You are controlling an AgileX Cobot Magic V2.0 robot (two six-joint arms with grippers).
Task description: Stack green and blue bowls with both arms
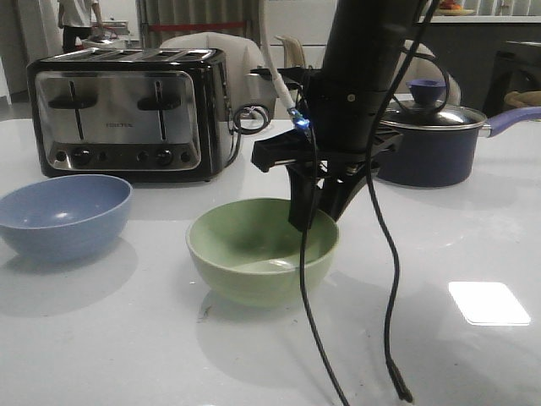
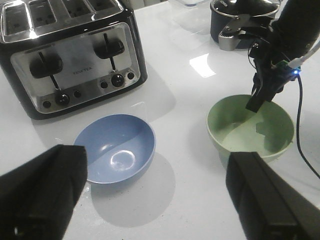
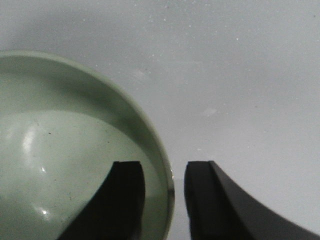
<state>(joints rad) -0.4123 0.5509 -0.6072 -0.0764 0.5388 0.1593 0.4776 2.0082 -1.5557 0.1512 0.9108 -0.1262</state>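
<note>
The pale green bowl [image 1: 254,254] stands upright on the white table at the middle. The dusty blue bowl [image 1: 63,211] stands apart to its left, empty. My right gripper [image 1: 317,211] is open and straddles the green bowl's far right rim. In the right wrist view the gripper [image 3: 165,167] has one finger inside the bowl [image 3: 60,150] and one outside, with a small gap on each side of the rim. My left gripper [image 2: 161,165] is wide open and empty, above the table in front of the blue bowl [image 2: 117,147] and the green bowl [image 2: 240,130]. It is out of the front view.
A chrome and black toaster [image 1: 127,110] stands behind the blue bowl. A dark lidded saucepan [image 1: 431,144] with a purple handle stands at the back right. Black cables [image 1: 389,279] hang from the right arm in front of the green bowl.
</note>
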